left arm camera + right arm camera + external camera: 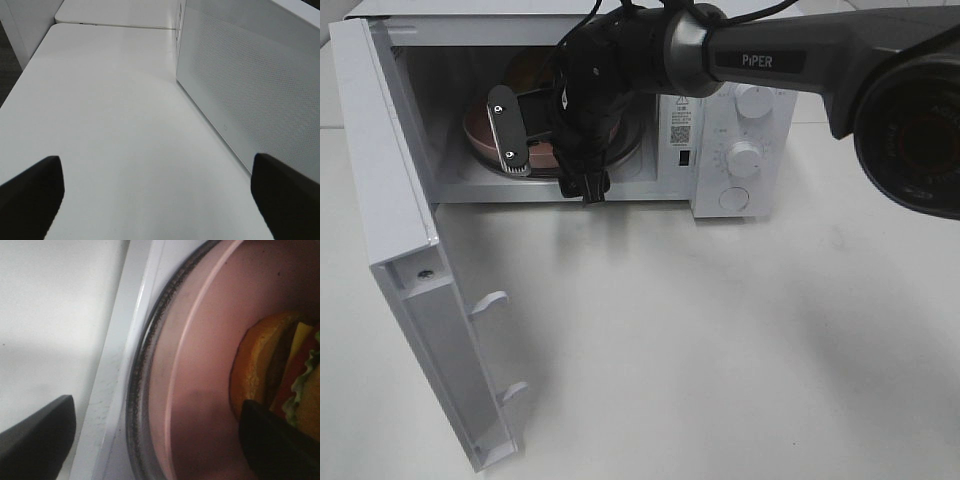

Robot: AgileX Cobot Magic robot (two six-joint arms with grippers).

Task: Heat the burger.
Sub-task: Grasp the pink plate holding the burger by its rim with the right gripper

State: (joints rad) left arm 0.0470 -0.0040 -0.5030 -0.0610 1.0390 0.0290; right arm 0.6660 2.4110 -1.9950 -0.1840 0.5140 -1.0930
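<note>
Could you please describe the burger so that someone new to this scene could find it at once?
Look inside the white microwave, whose door hangs open. A round pink plate sits on its glass turntable, and the burger lies on that plate. Its orange-brown bun, yellow cheese and green lettuce set it apart.

Right arm [760, 55]: dark grey, smooth matte shell, white "PiPER" lettering on a black inset strip, metallic grey collar ring at the joint. Black cables [582, 40] loop around the wrist section. Right end effector [545, 150]: black body, one finger [507, 128] shows a flat light-grey pad face with two dark screws. Large dark rounded housing [910, 130] at the view's edge, glossy. Left end effector [160, 195]: only two black finger tips, matte, rounded edges.
</note>
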